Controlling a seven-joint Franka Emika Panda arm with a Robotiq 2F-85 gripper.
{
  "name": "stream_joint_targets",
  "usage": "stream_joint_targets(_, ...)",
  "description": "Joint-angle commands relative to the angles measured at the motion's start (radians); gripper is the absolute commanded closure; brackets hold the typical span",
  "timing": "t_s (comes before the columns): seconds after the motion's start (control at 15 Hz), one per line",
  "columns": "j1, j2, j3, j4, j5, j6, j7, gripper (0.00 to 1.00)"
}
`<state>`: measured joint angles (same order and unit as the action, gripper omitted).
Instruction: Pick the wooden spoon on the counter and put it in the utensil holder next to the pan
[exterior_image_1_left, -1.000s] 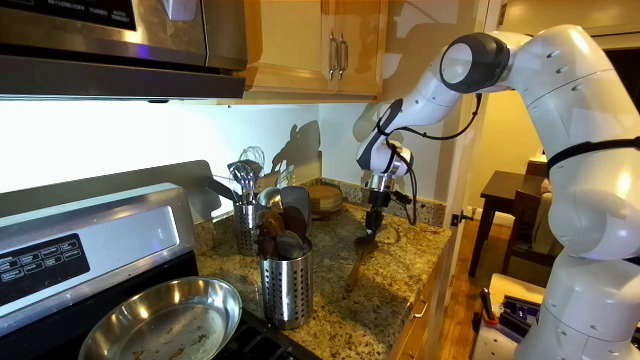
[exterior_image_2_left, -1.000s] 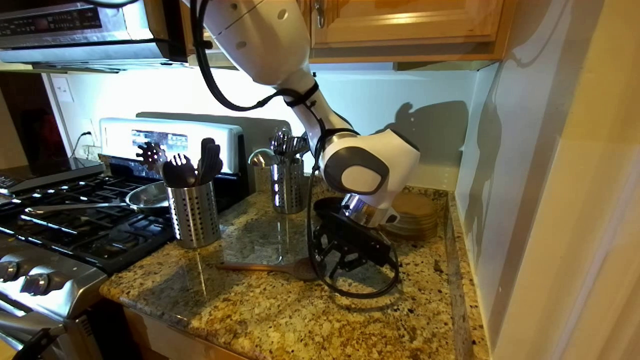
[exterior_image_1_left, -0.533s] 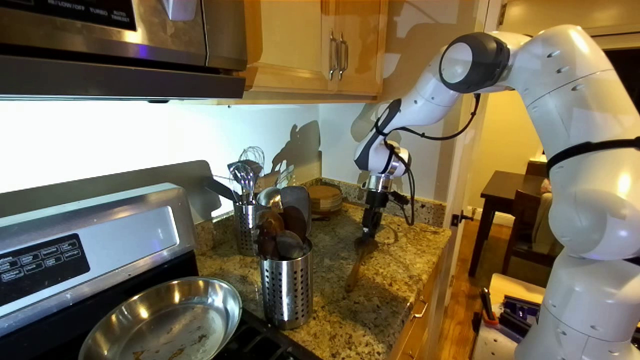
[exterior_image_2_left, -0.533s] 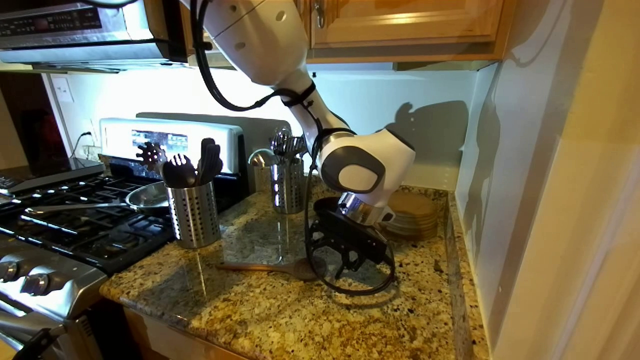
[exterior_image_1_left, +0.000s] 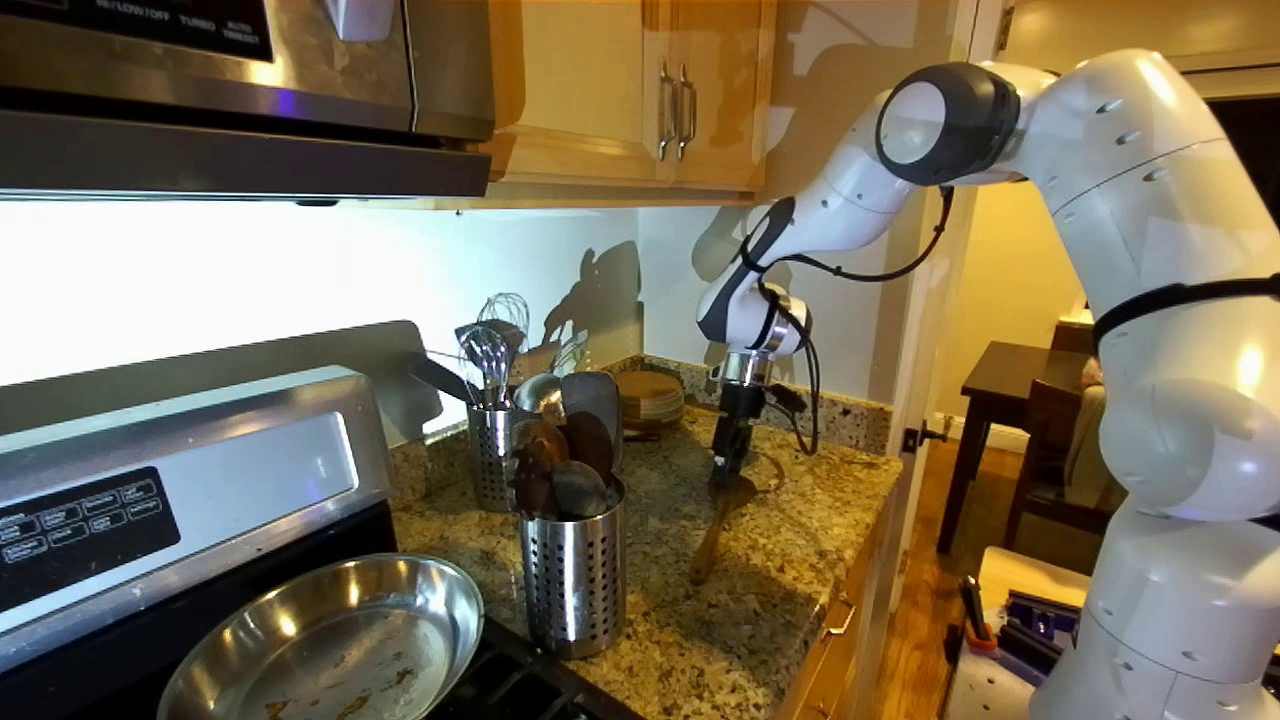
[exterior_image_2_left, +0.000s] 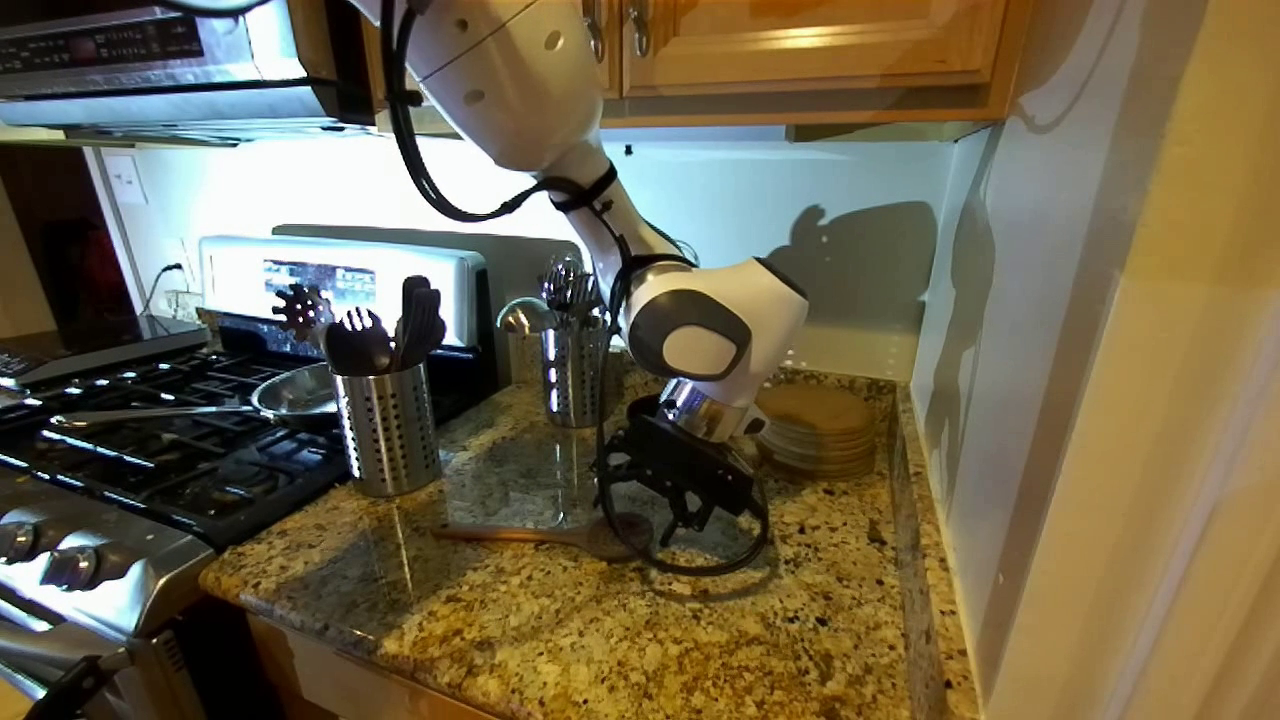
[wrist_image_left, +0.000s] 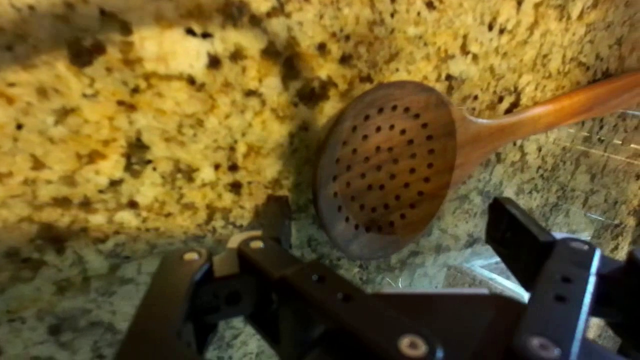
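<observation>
With the end effector (wrist_image_left: 390, 220) spread wide and empty by the wooden spoon (exterior_image_2_left: 545, 536), which lay on the counter (exterior_image_2_left: 700, 650) right of the utensil holder (exterior_image_2_left: 390, 430) in both exterior views, straddling its neck (wrist_image_left: 475, 135) squarely before closing seemed surest.

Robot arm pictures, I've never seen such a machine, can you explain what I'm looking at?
This is a jointed white arm with black gripping jaws. Two pictures come from cameras set away from it; the close-up is the wrist view. On the speckled counter lies a wooden spoon with holes through its bowl. A utensil holder stands near the pan; a second holder and a stack of round brown pieces sit farther back. The jaws are open, holding nothing.
</observation>
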<state>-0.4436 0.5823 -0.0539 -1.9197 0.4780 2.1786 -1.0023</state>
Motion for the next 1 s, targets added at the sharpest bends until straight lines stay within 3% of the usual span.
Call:
stream_joint_targets(0.0, 0.007, -0.021, 0.004, -0.018, -0.022, -0.023, 0.011, 0.00)
stream_joint_targets(0.6, 0.000, -0.021, -0.009, -0.022, -0.024, -0.025, 0.008, 0.00)
stream_joint_targets(0.87, -0.005, -0.018, -0.009, -0.020, -0.021, -0.028, 0.006, 0.14)
stream_joint_targets(0.93, -0.006, -0.018, -0.009, -0.019, -0.021, -0.028, 0.006, 0.11)
